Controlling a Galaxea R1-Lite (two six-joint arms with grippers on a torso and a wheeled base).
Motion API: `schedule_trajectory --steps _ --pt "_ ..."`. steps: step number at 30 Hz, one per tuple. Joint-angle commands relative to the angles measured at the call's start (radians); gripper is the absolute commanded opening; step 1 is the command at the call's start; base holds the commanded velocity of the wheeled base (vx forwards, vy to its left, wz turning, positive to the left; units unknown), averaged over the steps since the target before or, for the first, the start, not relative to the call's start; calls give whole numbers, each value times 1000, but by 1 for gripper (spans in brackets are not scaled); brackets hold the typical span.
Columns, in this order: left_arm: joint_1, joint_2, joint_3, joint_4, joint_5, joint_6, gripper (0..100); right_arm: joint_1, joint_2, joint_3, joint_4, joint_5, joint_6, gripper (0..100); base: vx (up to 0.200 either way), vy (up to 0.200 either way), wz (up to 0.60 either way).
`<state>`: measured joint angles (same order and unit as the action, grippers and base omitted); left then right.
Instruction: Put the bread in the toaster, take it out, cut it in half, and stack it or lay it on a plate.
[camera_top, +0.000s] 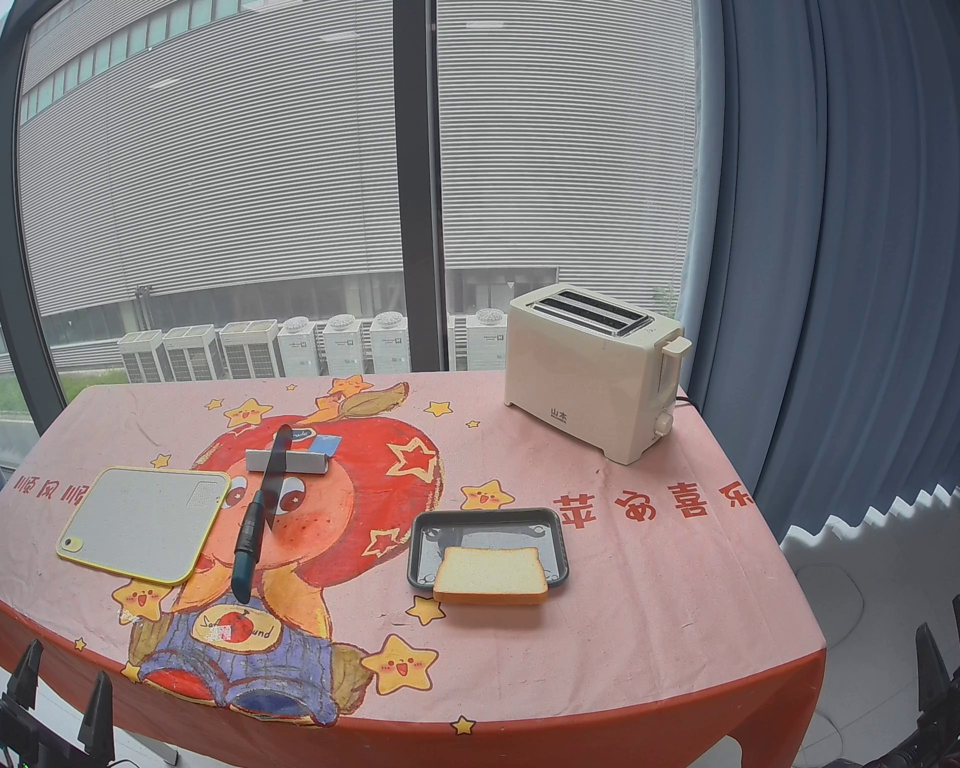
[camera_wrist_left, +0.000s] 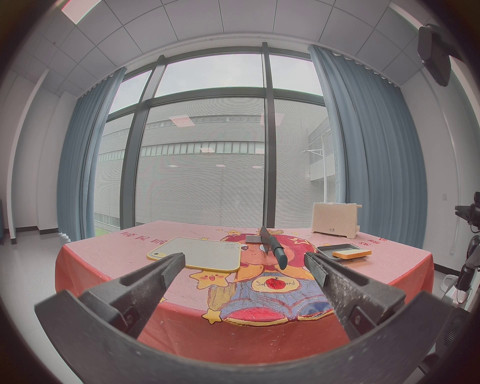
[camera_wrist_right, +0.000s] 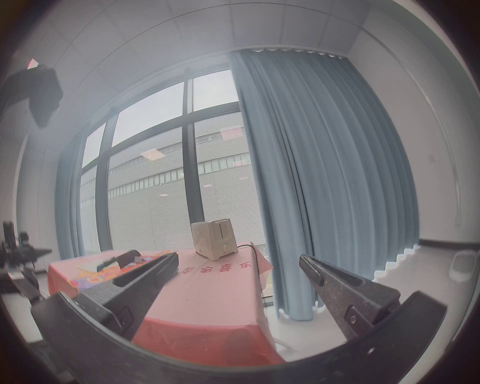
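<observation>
1. Reference dial: centred on the table (camera_top: 640, 600), with 12 o'clock toward the window.
2. Left gripper (camera_wrist_left: 244, 257): fingers (camera_wrist_left: 145, 287) spread wide apart. It sits off the table edge at 7 o'clock, above the tabletop level.
3. Right gripper (camera_wrist_right: 239, 259): fingers (camera_wrist_right: 350, 295) spread wide apart. It sits off the table corner at 4 o'clock.
4. Bread (camera_top: 490, 574): one slice, lying flat across the 6 o'clock rim of the plate (camera_top: 487, 516). The plate is a dark rectangular tray at 4 o'clock, close to the table centre.
5. Toaster (camera_top: 590, 380): upright at 2 o'clock, near the window edge. Both slots face up and the side lever is at the top of its travel.
6. Cutting board (camera_top: 145, 522): flat at 9 o'clock.
7. Knife (camera_top: 255, 520): just beside the board, between board and plate. The blade leans on a small grey rest (camera_top: 287, 461), tip toward 12 o'clock, handle toward 6 o'clock.
</observation>
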<state>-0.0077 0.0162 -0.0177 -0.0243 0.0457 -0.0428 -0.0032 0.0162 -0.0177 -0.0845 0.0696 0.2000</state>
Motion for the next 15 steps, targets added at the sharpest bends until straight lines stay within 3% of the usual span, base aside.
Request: schedule_trajectory --steps 1,4,5,9,10,11,12,15 --pt "0 -10 15 0 0 0 100 0 -16 16 -3 1 88 100 0 0 0" --pt "0 -10 15 0 0 0 100 0 -16 16 -14 -1 191 100 0 0 0" --pt "0 -10 15 0 0 0 100 0 -16 16 -14 -1 191 100 0 0 0" --pt "0 -10 15 0 0 0 100 0 -16 16 -14 -4 398 100 0 0 0" --pt "0 -10 15 0 0 0 100 0 -16 16 -15 -4 430 100 0 0 0" --pt "0 -10 15 0 0 0 100 0 -16 16 -15 -4 430 100 0 0 0" --pt "0 -10 15 0 0 0 100 0 -16 16 -17 -4 501 100 0 0 0" --pt "0 -10 15 0 0 0 100 0 -16 16 -15 -4 593 100 0 0 0"
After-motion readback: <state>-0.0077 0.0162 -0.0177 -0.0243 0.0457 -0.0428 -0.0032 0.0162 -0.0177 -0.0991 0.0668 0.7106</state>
